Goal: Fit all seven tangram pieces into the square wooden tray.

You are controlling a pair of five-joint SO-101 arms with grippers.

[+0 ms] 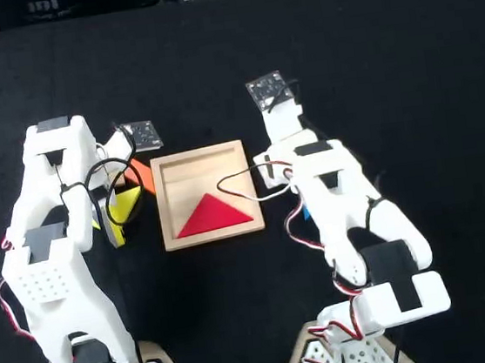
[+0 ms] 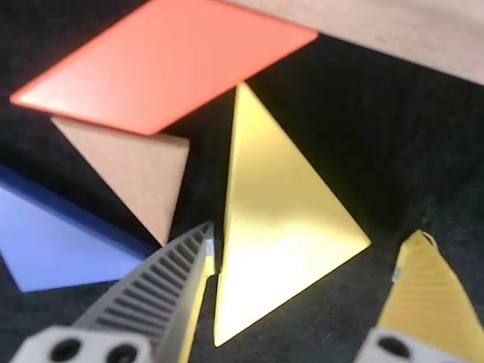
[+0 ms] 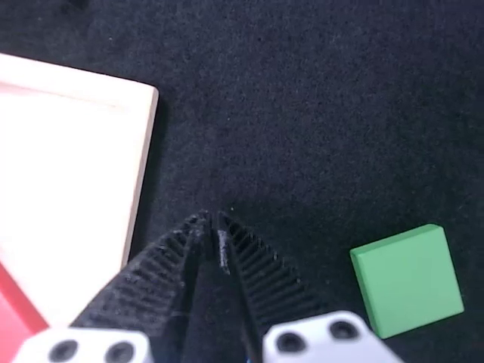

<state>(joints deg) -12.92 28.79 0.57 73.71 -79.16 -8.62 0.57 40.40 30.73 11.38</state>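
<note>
Yellow triangle (image 2: pixel 280 227) lies flat on the black cloth between the spread fingers of the left gripper (image 2: pixel 310 242). One finger (image 2: pixel 174 280) is close against a long edge and the other stands a little apart from the opposite corner. The triangle's long axis runs away from the gripper toward the orange parallelogram (image 2: pixel 166 64), whose edge its far tip almost touches, so the jaws straddle it across its narrower width. Judged from this, a squeeze would catch it without turning the wrist.

Beside it, away from the tray, lie a tan triangle (image 2: pixel 132 170) and a blue piece (image 2: pixel 53 246). The square wooden tray (image 1: pixel 197 151) is just to the right of this cluster and holds only a red triangle (image 1: pixel 214 214) at its near edge. The carry is therefore a short move rightward, and the left arm is clearly the nearer one.

The right gripper (image 3: pixel 210 223) is pressed together and empty, over bare cloth just right of the tray's rim, with a green square (image 3: pixel 408 280) near it
</note>
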